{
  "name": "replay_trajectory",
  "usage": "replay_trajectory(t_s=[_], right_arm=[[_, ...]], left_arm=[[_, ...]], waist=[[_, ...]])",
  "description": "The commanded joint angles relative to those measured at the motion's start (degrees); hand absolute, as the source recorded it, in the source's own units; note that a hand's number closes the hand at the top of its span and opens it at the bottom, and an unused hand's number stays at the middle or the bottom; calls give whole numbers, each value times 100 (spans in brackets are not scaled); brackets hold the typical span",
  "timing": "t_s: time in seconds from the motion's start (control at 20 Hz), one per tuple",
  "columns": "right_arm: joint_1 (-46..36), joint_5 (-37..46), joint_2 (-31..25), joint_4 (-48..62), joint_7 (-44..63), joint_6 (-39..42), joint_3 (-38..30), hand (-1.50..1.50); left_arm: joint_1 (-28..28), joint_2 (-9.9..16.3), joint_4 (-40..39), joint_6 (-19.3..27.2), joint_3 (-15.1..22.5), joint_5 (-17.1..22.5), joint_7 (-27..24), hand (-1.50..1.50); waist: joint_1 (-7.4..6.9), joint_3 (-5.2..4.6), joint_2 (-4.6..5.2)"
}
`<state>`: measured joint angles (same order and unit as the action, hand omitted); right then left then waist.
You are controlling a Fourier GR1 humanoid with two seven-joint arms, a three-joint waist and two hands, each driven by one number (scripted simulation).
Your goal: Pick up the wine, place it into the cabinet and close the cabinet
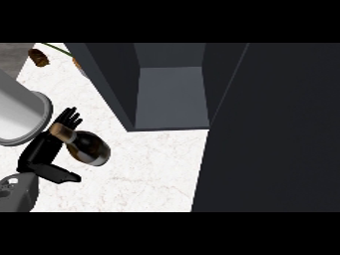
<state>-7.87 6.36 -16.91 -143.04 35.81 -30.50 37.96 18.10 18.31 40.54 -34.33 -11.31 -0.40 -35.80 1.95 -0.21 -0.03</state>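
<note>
Hand state: the left hand (pixel 46 152) is open beside the wine bottle (pixel 84 144); its fingers (pixel 68 117) rise behind the neck and its thumb (pixel 57 174) lies below the body.
Hand contact: fingers and thumb are spread open with no grip on the bottle yet, the bottle standing in the gap between them.
Arm pose: the left forearm (pixel 12 193) enters from the lower left corner, with the hand angled up and to the right.
Other hand: no right hand shows in the head view.
Bottle position: on the white marbled counter (pixel 150 174), left of the cabinet (pixel 171 89) and well apart from it.
Bottle attitude: upright, with the neck appearing up-left from above and the round base toward the lower right.
Bottle appearance: dark glossy body with a brown neck.
Cabinet: dark, with its door (pixel 283 129) swung open at the right and a grey interior exposed.
Adjacent item: a large grey cylinder (pixel 10 112) stands just beside the hand, at the left edge.
Background: a brown object (pixel 40 57) lies at the upper left; its identity cannot be determined.
</note>
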Motion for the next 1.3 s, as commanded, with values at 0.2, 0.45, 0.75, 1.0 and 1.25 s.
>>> replay_trajectory(t_s=[0.2,0.45,0.75,1.0,1.25], right_arm=[[160,595,-273,-717,240,-106,58,-150],[89,498,-412,-837,411,-177,-60,-150],[471,373,-727,-1044,8,-169,14,-150],[374,295,-705,-793,-220,-220,111,-150],[181,201,-849,-1078,209,-291,-209,-150]], left_arm=[[265,-13,-786,-735,222,-36,-693,-150],[52,-58,-909,-767,527,-239,-1111,-150],[392,-7,-1165,-786,427,-11,-1130,-150],[544,-217,-1435,-737,402,138,-1256,150],[527,-32,-1426,-663,497,52,-1595,150]], waist=[[-9,1,3],[-21,-2,-7],[24,7,-11],[35,4,9],[26,-4,2]])
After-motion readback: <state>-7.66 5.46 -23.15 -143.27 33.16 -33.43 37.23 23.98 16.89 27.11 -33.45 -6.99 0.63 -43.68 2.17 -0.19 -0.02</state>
